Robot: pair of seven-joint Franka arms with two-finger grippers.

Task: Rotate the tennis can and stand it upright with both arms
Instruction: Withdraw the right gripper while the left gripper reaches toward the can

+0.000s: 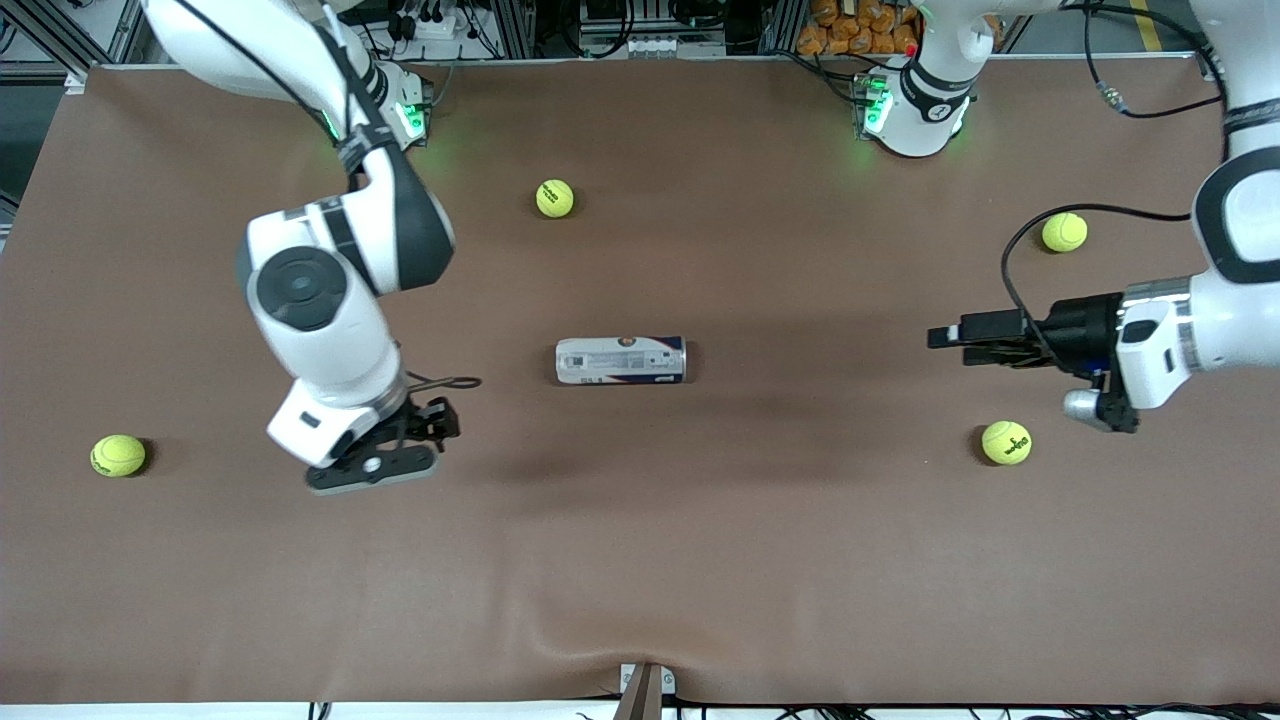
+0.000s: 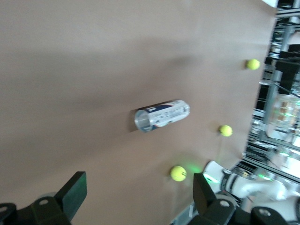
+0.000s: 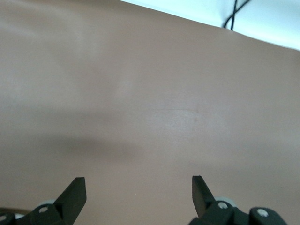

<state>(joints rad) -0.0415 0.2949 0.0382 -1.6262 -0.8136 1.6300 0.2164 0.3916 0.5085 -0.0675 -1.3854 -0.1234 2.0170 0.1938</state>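
Across a wide brown table mat, edged along the robots' side by metal framing, cables and cluttered racks, the tennis can lies on its side near the middle, its length running between the two arms' ends of the table. The right gripper hangs over bare mat toward the right arm's end, its fingers spread wide and holding nothing. The left gripper is over the mat toward the left arm's end, pointing at the can but well apart from it, likewise released and empty. Five tennis balls lie scattered: one farther from the front camera than the can, two near the right arm's end, and two by the left gripper.
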